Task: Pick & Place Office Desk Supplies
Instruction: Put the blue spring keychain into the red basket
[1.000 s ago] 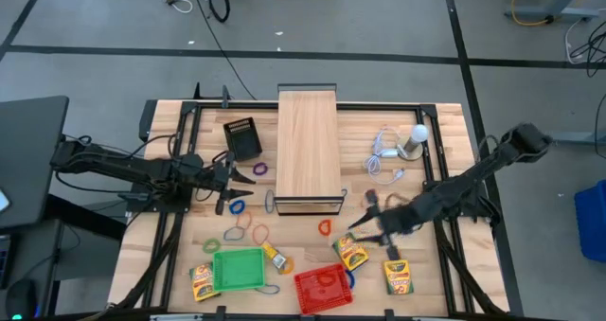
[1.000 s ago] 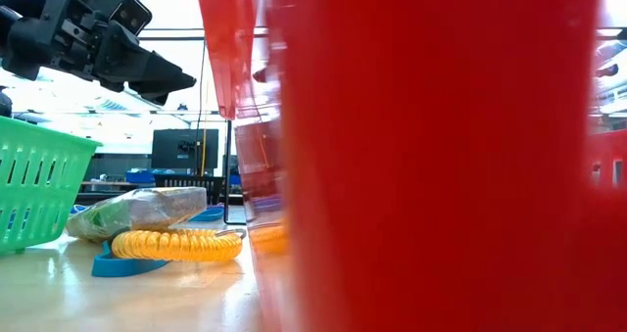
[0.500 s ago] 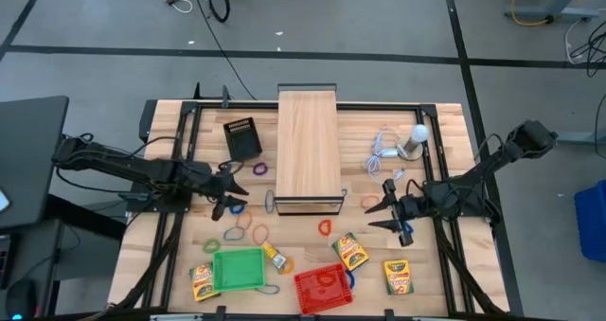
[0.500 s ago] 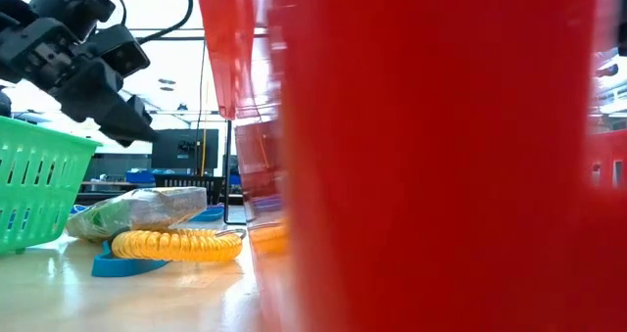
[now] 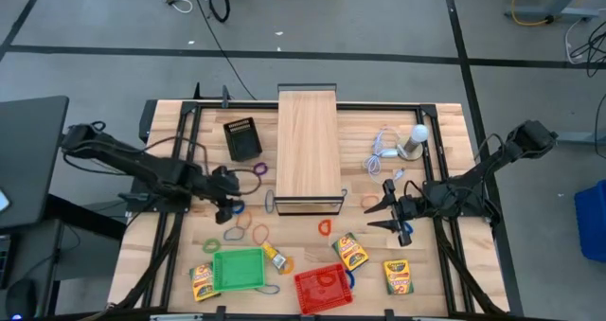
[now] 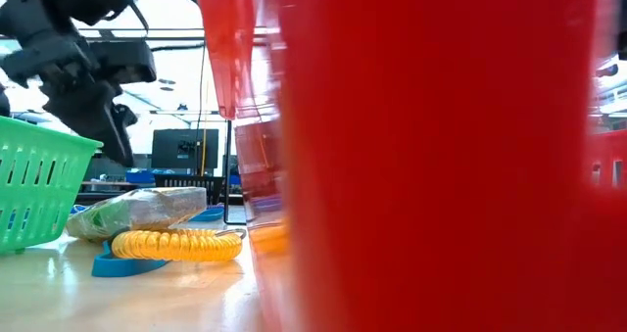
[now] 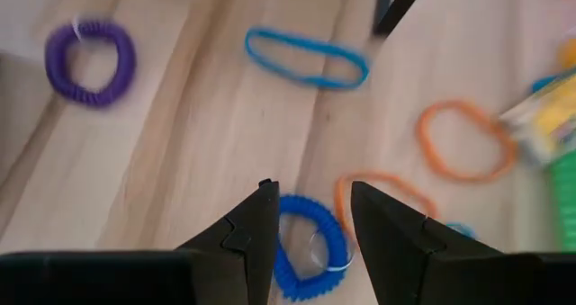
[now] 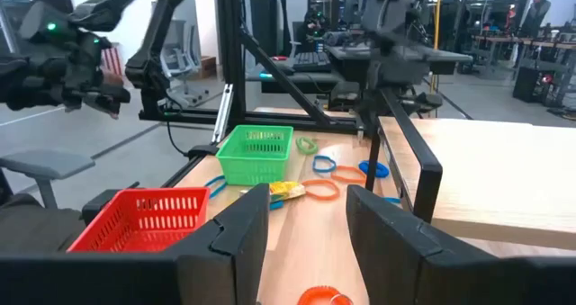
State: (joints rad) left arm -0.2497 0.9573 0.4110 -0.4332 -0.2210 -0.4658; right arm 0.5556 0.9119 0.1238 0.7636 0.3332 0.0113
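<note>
My left gripper (image 5: pixel 225 205) (image 7: pixel 310 186) is open and tipped steeply down over a blue coiled loop (image 7: pixel 310 244) on the table's left half. The loop lies flat between and below the fingers, and I see no touch. Around it lie a purple coiled loop (image 7: pixel 90 58), a blue band (image 7: pixel 306 55) and orange loops (image 7: pixel 463 139). Right of the wooden box, my right gripper (image 5: pixel 388 213) (image 8: pixel 306 195) is open, level and empty. Crayon boxes (image 5: pixel 350 253) (image 5: pixel 399 276) (image 5: pixel 203 281) lie flat near the front edge.
A green basket (image 5: pixel 239 269) and a red basket (image 5: pixel 324 288) stand at the front edge, with a small yellow piece (image 5: pixel 275 257) between them. The long wooden box (image 5: pixel 309 151) fills the middle. A white bulb with its cable (image 5: pixel 415 137) is at the far right, and a black basket (image 5: pixel 242 138) at the far left.
My left gripper has tipped from nearly level to steeply downward and shifted a little toward the blue coiled loop. My right gripper drew back from the crayon box toward the table's right edge, then kept still. No object has moved.
</note>
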